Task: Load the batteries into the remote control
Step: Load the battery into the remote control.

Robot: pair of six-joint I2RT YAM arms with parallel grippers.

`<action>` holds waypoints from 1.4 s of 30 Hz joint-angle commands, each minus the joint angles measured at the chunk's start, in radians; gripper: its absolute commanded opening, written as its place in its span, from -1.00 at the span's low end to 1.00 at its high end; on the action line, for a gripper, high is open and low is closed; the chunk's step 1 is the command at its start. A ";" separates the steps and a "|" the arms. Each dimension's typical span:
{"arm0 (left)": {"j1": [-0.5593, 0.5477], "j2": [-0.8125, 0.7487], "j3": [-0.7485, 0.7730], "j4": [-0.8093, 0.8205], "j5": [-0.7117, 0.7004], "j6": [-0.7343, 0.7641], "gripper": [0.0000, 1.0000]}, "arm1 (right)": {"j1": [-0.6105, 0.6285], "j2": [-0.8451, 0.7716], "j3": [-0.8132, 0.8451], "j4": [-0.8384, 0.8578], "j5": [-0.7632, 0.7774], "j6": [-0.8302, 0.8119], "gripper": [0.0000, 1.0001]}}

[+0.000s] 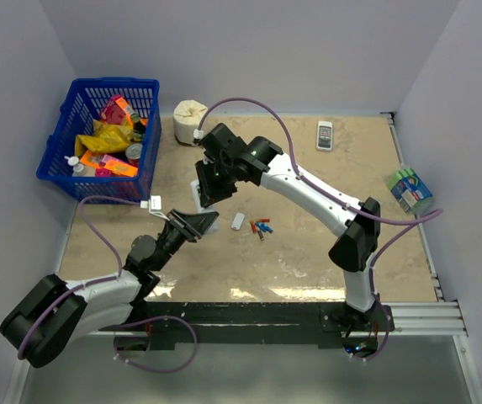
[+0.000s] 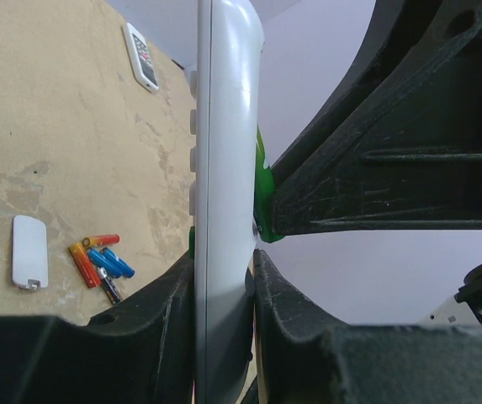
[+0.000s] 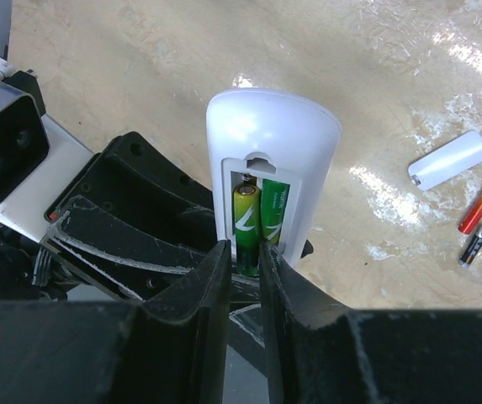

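My left gripper (image 2: pixel 224 269) is shut on the slim silver-white remote control (image 2: pixel 224 168) and holds it edge-up above the table. In the right wrist view the remote (image 3: pixel 274 126) shows its open battery compartment. One green battery (image 3: pixel 276 210) lies in the right slot. My right gripper (image 3: pixel 245 252) is shut on a second green battery (image 3: pixel 246 219), which stands in the left slot. Loose red, blue and orange batteries (image 1: pixel 262 227) lie on the table; they also show in the left wrist view (image 2: pixel 97 257). In the top view both grippers meet at the remote (image 1: pixel 208 220).
The white battery cover (image 1: pixel 238 220) lies beside the loose batteries. A short white handset (image 1: pixel 325 135) lies at the back right. A blue basket (image 1: pixel 64 139) of packets stands at the back left, a tape roll (image 1: pixel 190 120) beside it. A sponge pack (image 1: pixel 410 189) lies at the right edge.
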 commanded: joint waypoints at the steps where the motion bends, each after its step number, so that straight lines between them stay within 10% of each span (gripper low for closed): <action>1: -0.005 -0.001 -0.001 0.098 -0.015 0.009 -1.00 | 0.002 0.001 0.040 -0.003 -0.014 -0.010 -0.52; 42: -0.003 0.023 -0.022 0.149 -0.012 -0.146 -1.00 | 0.002 -0.211 -0.073 0.293 0.069 -0.143 0.07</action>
